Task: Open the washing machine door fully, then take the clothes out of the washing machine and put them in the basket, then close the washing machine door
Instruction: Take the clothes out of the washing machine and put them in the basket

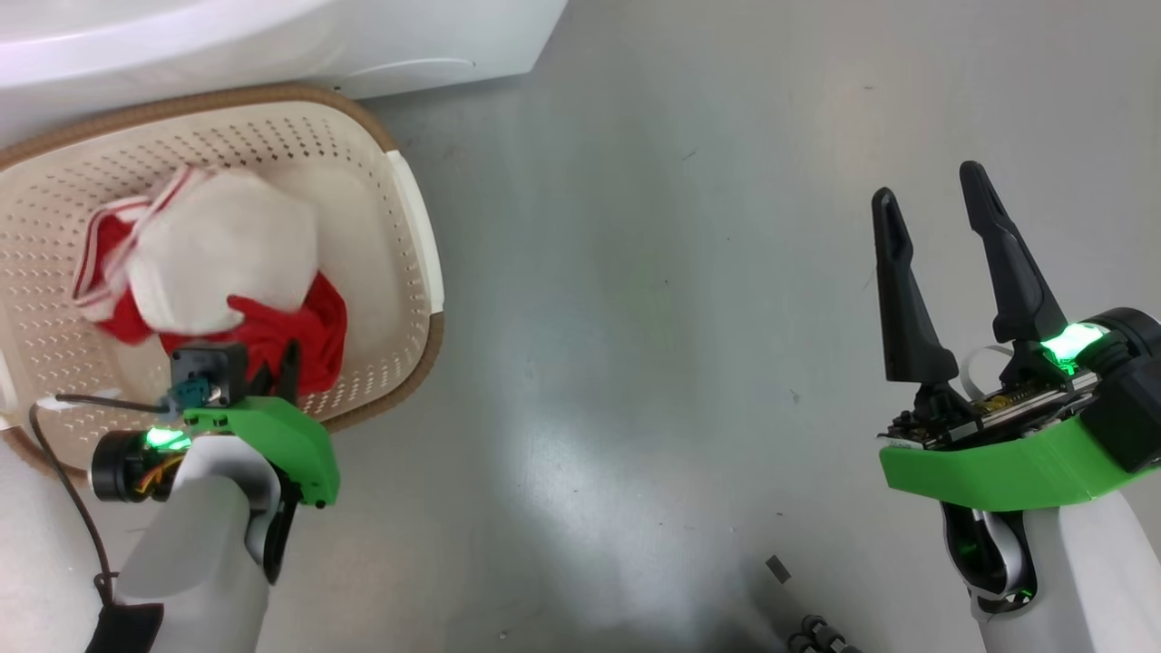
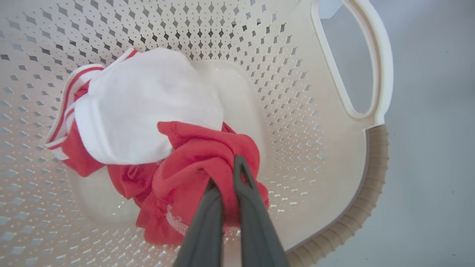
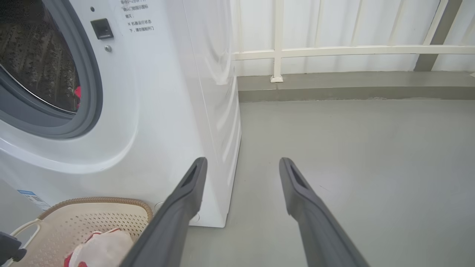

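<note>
Left gripper (image 2: 225,171) came first, low at the near left, and its fingers (image 2: 204,230) were pinched together on a fold of red cloth, with barely a gap between them. That fold belonged to the clothes (image 2: 148,107), a red bundle with a white part and striped edging. The whole bundle lay inside the basket (image 2: 297,92), down on its bottom, white part to the far side and red part nearest the fingers.

From the head view the basket (image 1: 413,209) stood on the grey floor (image 1: 635,363) at the left. Its brown rim on the far side was just beside the foot of the washing machine (image 1: 435,45), and its cream handle (image 1: 419,227) faced right. The clothes (image 1: 218,263) sat near the middle of it, with the left arm reaching in from the near side.

Over on the right, well apart from all that, the right gripper (image 1: 928,181) hung above bare floor, fingers spread wide with nothing between them.

Its own camera looked past the spread fingers (image 3: 174,211) at the washing machine (image 3: 167,111). The steel drum (image 3: 37,66) was open to view inside the grey rubber ring (image 3: 89,92). A small red patch showed at the drum's right edge, but what it was could not be told. White railing (image 3: 278,52) ran along the far wall.
</note>
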